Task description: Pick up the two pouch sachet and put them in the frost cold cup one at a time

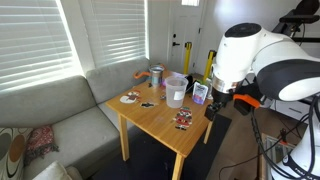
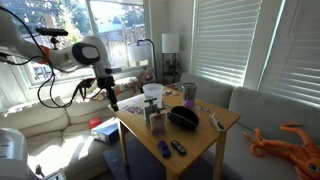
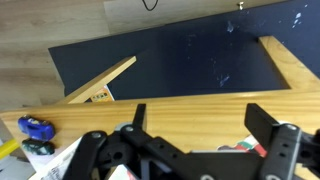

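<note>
Claw [image 3: 198,115] with its jaws spread wide and nothing between them, hanging at an edge of the wooden tabletop [image 1: 160,120]. The two pouch sachets [image 2: 155,120] stand upright on the tabletop, outside and just beside the frost cold cup [image 1: 175,90], which stands upright near the middle. A purple-tinted silver steel cup [image 1: 157,75] stands beyond it, apart.

This is looking like a home living room. A grey sofa [image 1: 70,110] is running along the wall under slatted window blinds [image 1: 40,40]. A shaded lamp [image 2: 169,44] is standing by a sunlit window [image 2: 115,25]. An orange plush toy [image 2: 287,140] is lying on the cushions. A small wooden tabletop [image 1: 160,120] is standing over a dark rug [image 3: 180,60].
</note>
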